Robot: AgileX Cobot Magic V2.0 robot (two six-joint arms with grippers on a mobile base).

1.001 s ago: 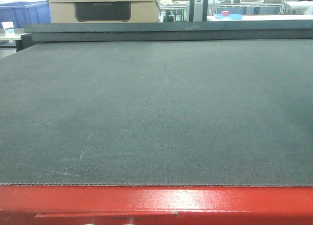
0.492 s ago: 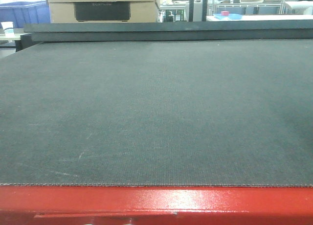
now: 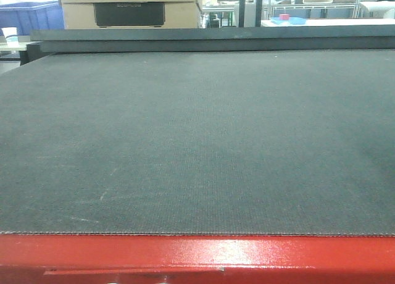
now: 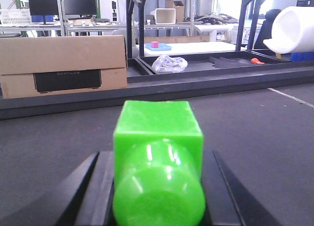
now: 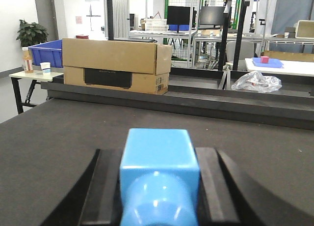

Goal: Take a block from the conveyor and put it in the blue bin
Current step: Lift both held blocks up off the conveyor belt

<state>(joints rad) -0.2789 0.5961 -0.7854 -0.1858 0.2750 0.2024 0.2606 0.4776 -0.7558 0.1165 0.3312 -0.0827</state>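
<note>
The conveyor belt (image 3: 197, 142) fills the front view, with its red frame (image 3: 197, 256) along the near edge; no block or gripper shows there. In the right wrist view my right gripper (image 5: 159, 157) is shut on the light-blue block (image 5: 158, 155), its black fingers (image 5: 109, 182) pressed on both sides, just above the belt (image 5: 59, 137). In the left wrist view my left gripper (image 4: 157, 159) is shut on a bright green block (image 4: 157, 132) above the belt (image 4: 49, 142). A blue bin (image 5: 46, 51) stands beyond the belt's far left and also shows in the front view (image 3: 31, 15).
A cardboard box (image 3: 129, 6) stands behind the belt's far edge, seen also in the wrist views (image 4: 64, 64) (image 5: 115, 64). A paper cup (image 3: 10, 35) sits on a side table at left. A crumpled plastic bag (image 5: 256, 81) lies on a dark tray behind the belt.
</note>
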